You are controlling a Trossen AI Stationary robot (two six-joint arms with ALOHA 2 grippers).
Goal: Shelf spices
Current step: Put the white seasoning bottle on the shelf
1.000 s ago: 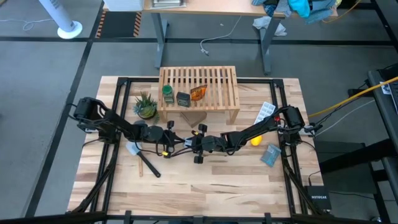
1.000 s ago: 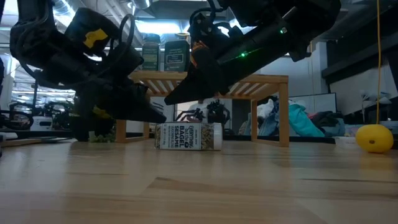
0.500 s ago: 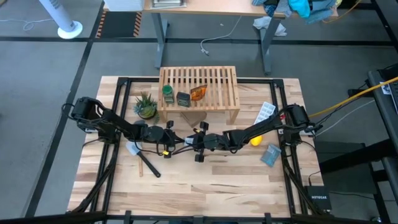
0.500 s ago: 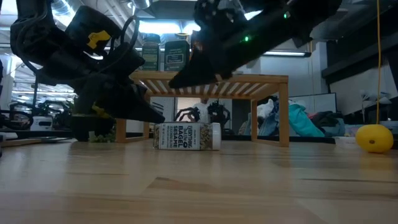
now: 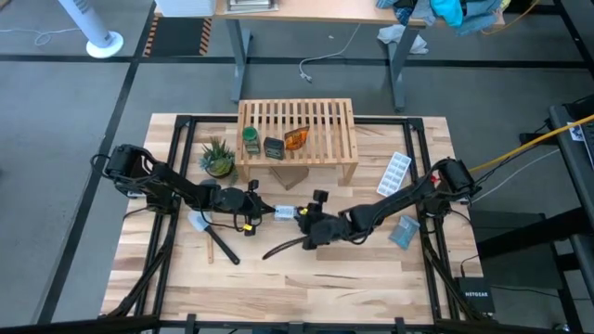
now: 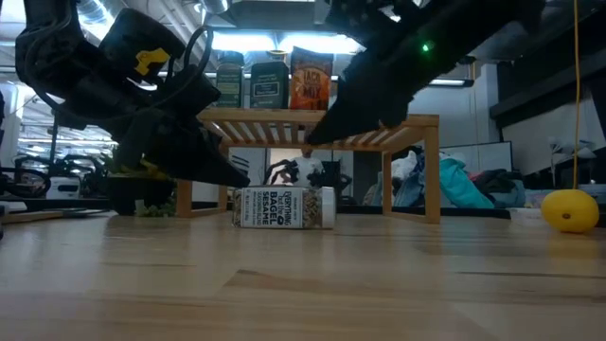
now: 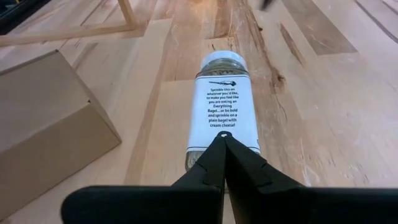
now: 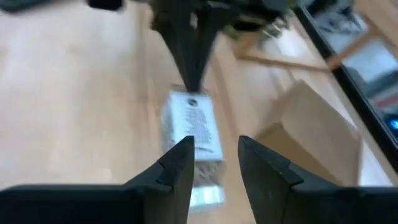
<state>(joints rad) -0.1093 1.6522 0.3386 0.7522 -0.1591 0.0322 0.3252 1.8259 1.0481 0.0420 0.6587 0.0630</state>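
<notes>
Lying flat on bare tabletop (image 5: pixel 278 269) — white-capped jar (image 5: pixel 285 212), between closed left claw (image 5: pixel 261 210) and empty part-open right claw (image 5: pixel 300 216).

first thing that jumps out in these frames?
The everything-bagel seasoning jar lying on its side on the table in front of the shelf, with the shut left claw at one end and the open right claw at the other. Three spices already stand on the shelf.

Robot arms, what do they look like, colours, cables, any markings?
Both arms are dark, jointed links. The left arm carries a yellow patch and looping black cable; the right arm shows a small green light. The left gripper and right gripper have slim, black, tapering fingers.
</notes>
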